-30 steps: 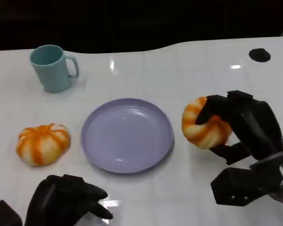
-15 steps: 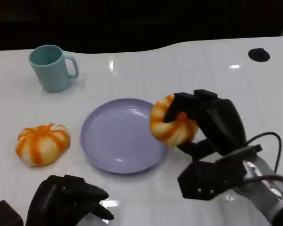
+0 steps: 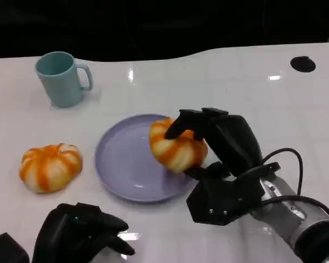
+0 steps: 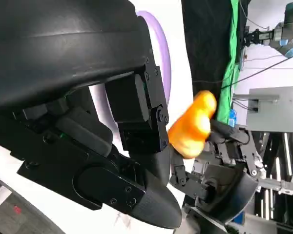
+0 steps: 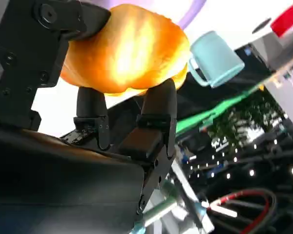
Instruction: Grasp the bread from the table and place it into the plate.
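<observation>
Over the plate (image 3: 118,170), the right hand (image 3: 219,139) grips orange-and-white striped bread (image 3: 175,148); from the right wrist, fingers (image 5: 158,109) wrap its glossy underside. Left hand (image 3: 79,233) partly open.

Two orange-striped breads are showing: one bread (image 3: 177,149) over the plate and a second bread (image 3: 49,166) lying on the worktop (image 3: 252,87). One lavender plate (image 3: 120,170) and one teal mug (image 3: 60,78) are sitting there, and two black hands, right hand (image 3: 222,148) and left hand (image 3: 79,235), are showing.
</observation>
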Available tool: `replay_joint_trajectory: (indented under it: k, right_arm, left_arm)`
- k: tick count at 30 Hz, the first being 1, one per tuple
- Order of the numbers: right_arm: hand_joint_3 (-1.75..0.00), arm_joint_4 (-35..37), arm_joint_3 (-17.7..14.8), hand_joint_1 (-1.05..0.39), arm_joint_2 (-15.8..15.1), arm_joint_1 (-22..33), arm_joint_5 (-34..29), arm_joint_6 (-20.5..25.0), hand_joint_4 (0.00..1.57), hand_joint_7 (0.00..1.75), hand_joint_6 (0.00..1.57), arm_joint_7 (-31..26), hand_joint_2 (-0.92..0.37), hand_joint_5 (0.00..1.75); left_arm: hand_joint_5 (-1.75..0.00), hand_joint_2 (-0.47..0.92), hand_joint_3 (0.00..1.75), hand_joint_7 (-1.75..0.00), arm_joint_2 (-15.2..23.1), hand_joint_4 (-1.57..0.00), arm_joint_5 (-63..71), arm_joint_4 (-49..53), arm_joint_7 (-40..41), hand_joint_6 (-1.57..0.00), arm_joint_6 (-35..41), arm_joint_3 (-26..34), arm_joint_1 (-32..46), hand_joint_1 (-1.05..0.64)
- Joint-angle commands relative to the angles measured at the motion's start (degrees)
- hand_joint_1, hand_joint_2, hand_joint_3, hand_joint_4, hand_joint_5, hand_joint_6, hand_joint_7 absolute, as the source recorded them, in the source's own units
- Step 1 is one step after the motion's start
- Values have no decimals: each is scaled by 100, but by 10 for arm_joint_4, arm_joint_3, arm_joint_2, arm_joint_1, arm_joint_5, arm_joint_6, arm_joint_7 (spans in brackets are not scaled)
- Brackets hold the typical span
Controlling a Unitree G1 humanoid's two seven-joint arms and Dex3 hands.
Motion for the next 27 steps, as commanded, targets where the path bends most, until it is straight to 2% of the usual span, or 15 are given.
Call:
replay_joint_trajectory:
  k: [1, 2, 4, 5, 8, 12, 15, 20, 23, 27]
  right_arm:
    - [-84, -23, 10, -18, -13, -2, 7, 15, 56, 14, 75, 59, -47, 65]
    - [-82, -28, 11, -19, -16, 1, 11, 13, 45, 6, 68, 73, -47, 51]
    - [-75, -37, 11, -19, -18, 5, 16, 13, 37, 2, 61, 91, -50, 41]
    - [-74, -48, 13, -20, -23, 11, 14, 15, 36, 1, 60, 103, -51, 39]
    - [-26, -92, 19, -29, -35, 29, 11, 31, 17, 0, 45, 145, -79, 40]
    - [-8, -138, 17, -36, -42, 50, 19, 51, 8, 0, 38, 188, -89, 41]
    - [-5, -161, 15, -39, -46, 59, 20, 62, 4, 0, 36, 210, -92, 42]
    - [-4, -212, 1, -42, -71, 91, 46, 47, 2, 0, 36, 240, -92, 49]
    - [-4, -253, -14, -39, -92, 122, 70, 36, 4, 1, 37, 255, -92, 52]
    - [-8, -301, -42, -35, -112, 167, 108, 8, 15, 3, 42, 261, -92, 57]
  left_arm:
    - [-36, 77, 0, -17, 5, -157, 1, -1, 5, -157, 2, 1, 3, -105]
    - [-36, 77, 0, -17, 5, -157, 1, 1, 5, -157, 2, 1, 3, -105]
    - [-36, 77, 0, -17, 6, -157, 2, 2, 6, -157, 2, 1, 2, -105]
    - [-36, 77, 0, -17, 5, -157, 3, 1, 6, -157, 1, 1, 4, -105]
    - [-36, 77, 0, -16, 5, -157, 4, -2, 6, -157, -3, 0, 9, -105]
    - [-36, 77, 0, -16, 5, -157, 1, -6, 5, -157, 1, -1, 10, -105]
    - [-36, 77, 0, -16, 5, -157, 0, -7, 5, -157, 3, 0, 10, -105]
    - [-37, 76, 0, -16, 4, -157, -2, -14, 7, -157, 13, -2, 10, -105]
    - [-37, 76, 0, -16, 3, -157, 0, -15, 9, -157, 12, -3, 10, -105]
    - [-36, 76, 0, -16, 3, -157, 1, -12, 9, -157, 9, -3, 8, -105]
